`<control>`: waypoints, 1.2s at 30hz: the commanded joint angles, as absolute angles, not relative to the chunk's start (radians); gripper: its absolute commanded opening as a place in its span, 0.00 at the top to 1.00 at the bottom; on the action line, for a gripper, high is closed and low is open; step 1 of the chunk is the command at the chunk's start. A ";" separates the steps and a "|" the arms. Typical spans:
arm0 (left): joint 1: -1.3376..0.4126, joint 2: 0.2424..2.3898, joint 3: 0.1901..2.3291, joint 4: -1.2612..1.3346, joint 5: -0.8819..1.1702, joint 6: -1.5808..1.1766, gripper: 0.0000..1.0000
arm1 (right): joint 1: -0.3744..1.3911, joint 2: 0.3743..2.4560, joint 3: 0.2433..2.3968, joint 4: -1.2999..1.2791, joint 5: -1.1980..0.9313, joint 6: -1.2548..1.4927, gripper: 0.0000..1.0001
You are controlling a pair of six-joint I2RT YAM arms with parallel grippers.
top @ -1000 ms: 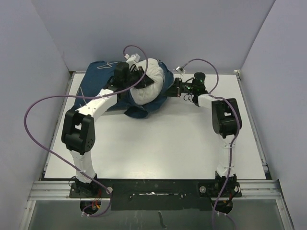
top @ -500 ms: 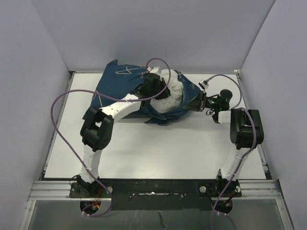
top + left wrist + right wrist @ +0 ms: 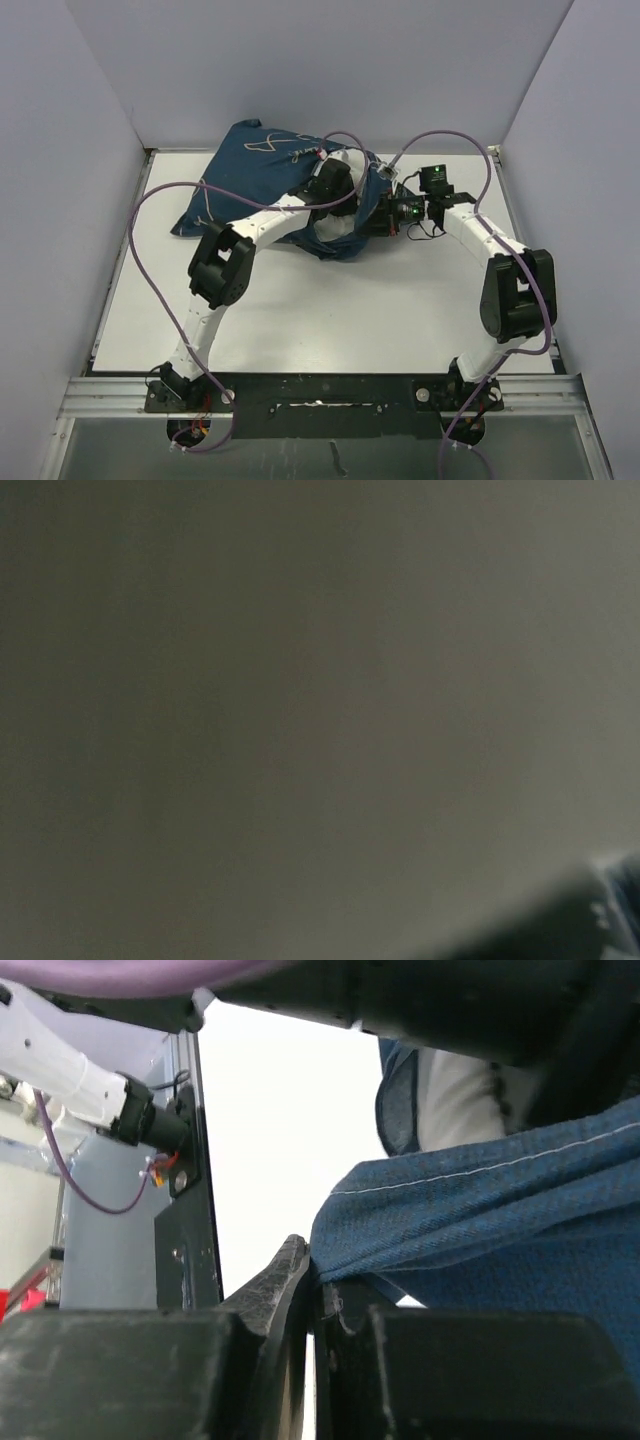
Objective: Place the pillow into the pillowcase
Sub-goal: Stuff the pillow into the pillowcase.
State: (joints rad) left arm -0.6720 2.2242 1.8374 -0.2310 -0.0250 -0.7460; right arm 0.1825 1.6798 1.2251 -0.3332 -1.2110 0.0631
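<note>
ok so in the last second the big white bulge that was sticking out has only partly gone out of sight, behind the left gripper: the pillowcase (image 3: 245, 175) is now drawn only a little further over it and lies spread toward 11 o'clock on the table (image 3: 330, 320), with its mouth facing about 4 o'clock. the pillow (image 3: 455, 1100) still shows white inside that opening now. the right arm has moved right and toward the front, and my right gripper (image 3: 311, 1282) is squeezed tight on the blue hem at the mouth, fabric pinched right between the tips. the left arm (image 3: 270, 212) reaches into the opening from 9 o'clock. the left gripper is buried in there and its wrist view is just grey blur, so i can't tell how its fingers stand or if they've got anything. i'd say we're partway, what's left is tucking the exposed part in.
</note>
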 commanded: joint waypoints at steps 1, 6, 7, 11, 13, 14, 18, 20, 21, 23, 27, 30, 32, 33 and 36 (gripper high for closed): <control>-0.659 2.363 1.836 -0.303 -0.195 -0.716 1.00 | 0.278 1.588 1.362 -0.667 -1.450 -0.209 1.00; -0.695 2.339 1.696 -0.230 -0.141 -0.699 1.00 | 0.148 1.625 1.441 -0.431 -1.340 0.067 1.00; -0.705 2.307 1.638 -0.174 -0.122 -0.678 1.00 | 0.101 1.647 1.423 -0.316 -1.303 0.220 1.00; -0.722 2.147 1.403 0.118 0.071 -0.616 1.00 | -0.005 1.741 1.298 0.102 -1.198 0.665 1.00; -0.713 2.075 1.303 0.237 0.171 -0.593 0.82 | -0.004 1.771 1.283 0.012 -1.145 0.589 1.00; -0.706 2.038 1.252 0.275 0.207 -0.581 0.67 | -0.001 1.780 1.275 -0.040 -1.126 0.559 1.00; -0.689 1.892 1.160 0.344 0.283 -0.441 0.26 | 0.000 1.791 1.219 -0.033 -1.114 0.533 1.00; -0.681 1.826 1.142 0.339 0.308 -0.368 0.16 | 0.002 1.793 1.224 -0.059 -1.114 0.502 1.00; -0.671 1.803 1.140 0.336 0.340 -0.341 0.15 | 0.003 1.794 1.225 -0.065 -1.115 0.491 1.00; -0.641 1.773 1.143 0.323 0.403 -0.304 0.15 | 0.006 1.793 1.227 -0.074 -1.116 0.476 1.00; -0.588 1.759 1.191 0.236 0.535 -0.185 0.16 | 0.016 1.786 1.221 -0.084 -1.117 0.450 1.00; -0.549 1.770 1.230 0.213 0.537 -0.234 0.49 | 0.030 1.784 1.227 -0.113 -1.107 0.412 1.00; -0.516 1.786 1.278 0.187 0.504 -0.339 0.90 | 0.046 1.781 1.240 -0.157 -1.094 0.359 1.00; -0.505 1.794 1.310 0.147 0.460 -0.408 0.97 | 0.057 1.781 1.249 -0.193 -1.084 0.325 1.00; -0.487 1.798 1.363 0.146 0.510 -0.499 0.96 | 0.089 1.778 1.251 -0.244 -1.068 0.273 1.00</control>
